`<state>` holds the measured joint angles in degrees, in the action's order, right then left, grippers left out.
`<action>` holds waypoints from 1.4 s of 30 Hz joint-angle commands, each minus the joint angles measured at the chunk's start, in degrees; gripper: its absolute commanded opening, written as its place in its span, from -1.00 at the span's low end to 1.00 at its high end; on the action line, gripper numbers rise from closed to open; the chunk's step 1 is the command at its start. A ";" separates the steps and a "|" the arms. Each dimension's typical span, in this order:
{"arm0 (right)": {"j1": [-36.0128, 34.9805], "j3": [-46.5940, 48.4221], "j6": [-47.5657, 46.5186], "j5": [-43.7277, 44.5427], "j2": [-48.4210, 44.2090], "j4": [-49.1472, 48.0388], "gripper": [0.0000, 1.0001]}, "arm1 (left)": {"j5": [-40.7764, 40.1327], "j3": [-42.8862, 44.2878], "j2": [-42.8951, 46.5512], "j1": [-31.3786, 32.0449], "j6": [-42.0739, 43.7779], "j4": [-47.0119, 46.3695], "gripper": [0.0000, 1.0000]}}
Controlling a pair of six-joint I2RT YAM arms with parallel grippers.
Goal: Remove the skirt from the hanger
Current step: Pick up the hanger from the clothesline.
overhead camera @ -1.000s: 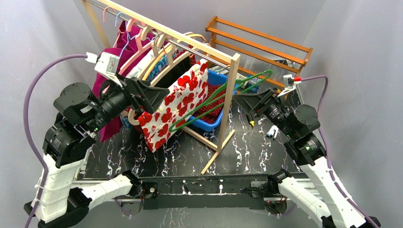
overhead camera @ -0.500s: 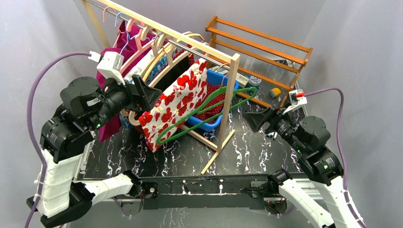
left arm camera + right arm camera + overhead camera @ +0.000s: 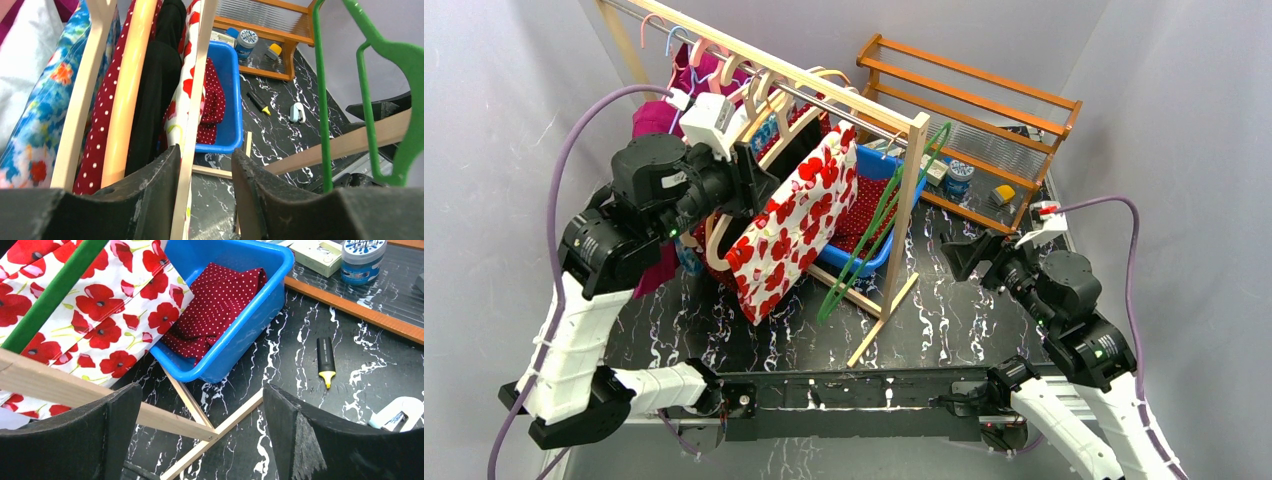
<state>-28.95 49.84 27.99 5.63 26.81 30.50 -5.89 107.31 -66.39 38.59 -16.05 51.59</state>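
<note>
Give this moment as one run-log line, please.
left gripper: around wooden hanger at poppy skirt, not clamped | right gripper: open, empty | green hanger: on rack

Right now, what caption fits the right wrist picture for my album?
Open right gripper faces a blue bin of red dotted cloth, beside the poppy skirt.

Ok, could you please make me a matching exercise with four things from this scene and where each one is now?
Things:
1. green hanger
2. red dotted cloth
3. yellow highlighter
4. poppy skirt

Places or states:
A. lying on the black table
B. on a wooden hanger
C. inside the blue bin
D. bare, no garment on it

Pairs: 1-D, 2-C, 3-A, 4-B
</note>
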 commanded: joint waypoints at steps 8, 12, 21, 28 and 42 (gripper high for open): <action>0.03 -2.31 1.23 -4.19 6.17 -14.06 0.97 | 2.60 -5.95 -0.34 0.17 -1.44 -10.05 -0.43; 0.03 -4.32 2.01 -4.64 5.60 -15.17 0.97 | 3.42 -7.84 0.48 0.17 -1.80 -10.32 -0.57; 0.04 -2.52 0.76 -6.40 7.92 -12.99 0.97 | 5.07 -6.77 0.79 0.17 -0.09 -12.18 -1.00; 0.03 -1.68 0.82 -6.29 7.66 -12.37 0.97 | 5.83 -3.14 -0.54 0.17 0.94 -13.06 -1.00; 0.03 -1.03 1.57 -6.90 10.06 -12.30 0.97 | 8.38 6.22 -8.94 0.17 3.53 -14.96 -1.00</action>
<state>-28.95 45.69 29.80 -0.25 35.62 20.03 0.60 108.20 -74.98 38.63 -13.96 43.72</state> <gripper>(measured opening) 0.983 0.074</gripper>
